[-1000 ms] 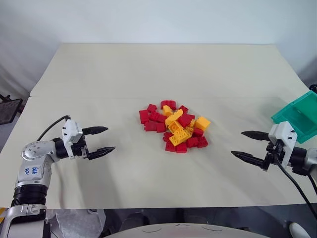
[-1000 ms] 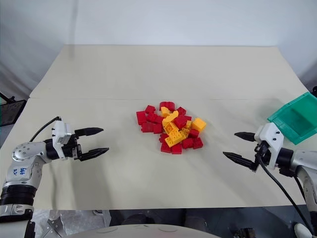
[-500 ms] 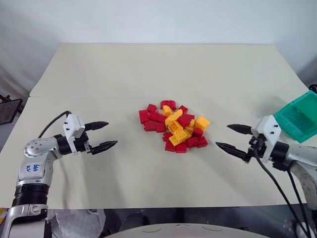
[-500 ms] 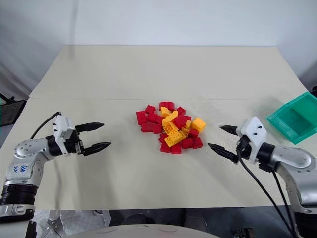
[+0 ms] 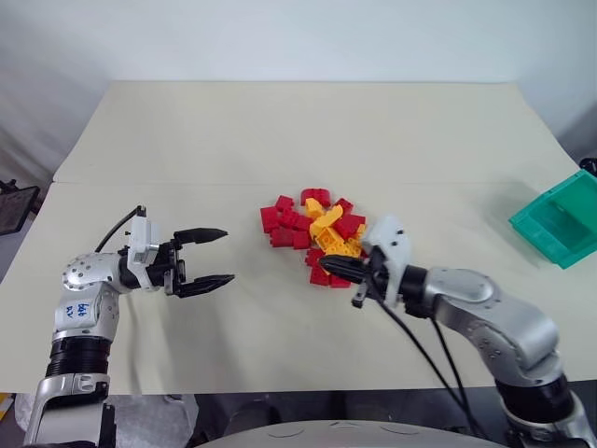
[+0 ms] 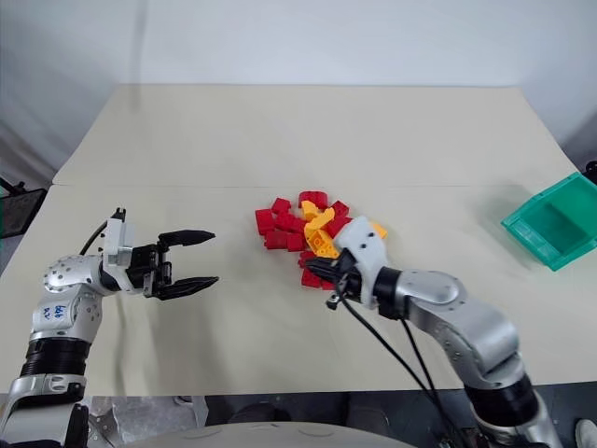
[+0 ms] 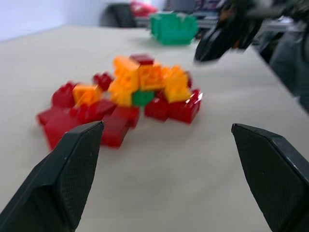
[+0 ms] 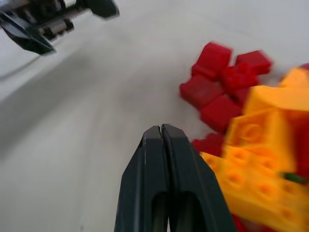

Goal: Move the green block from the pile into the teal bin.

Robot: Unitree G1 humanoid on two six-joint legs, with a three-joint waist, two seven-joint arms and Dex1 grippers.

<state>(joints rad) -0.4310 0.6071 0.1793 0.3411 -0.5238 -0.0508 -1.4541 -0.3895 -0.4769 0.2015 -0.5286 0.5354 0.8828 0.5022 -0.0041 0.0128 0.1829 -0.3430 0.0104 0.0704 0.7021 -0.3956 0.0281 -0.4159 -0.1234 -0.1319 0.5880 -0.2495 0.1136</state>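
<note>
While pressed together with nothing between its fingers, right gripper (image 5: 338, 275) recorded at frame centre, tips at near edge of the pile (image 5: 322, 235). Left gripper (image 5: 216, 257) recorded centre-left, fingers spread wide, well apart from pile. Green block (image 7: 143, 98) lodged low among yellow bricks (image 7: 145, 79) and red bricks (image 7: 104, 118). Teal bin (image 5: 561, 220) at right edge, on cream table (image 5: 280, 140).

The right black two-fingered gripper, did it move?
Yes. The right gripper swung left, away from the teal bin, to the brick pile's near edge.
</note>
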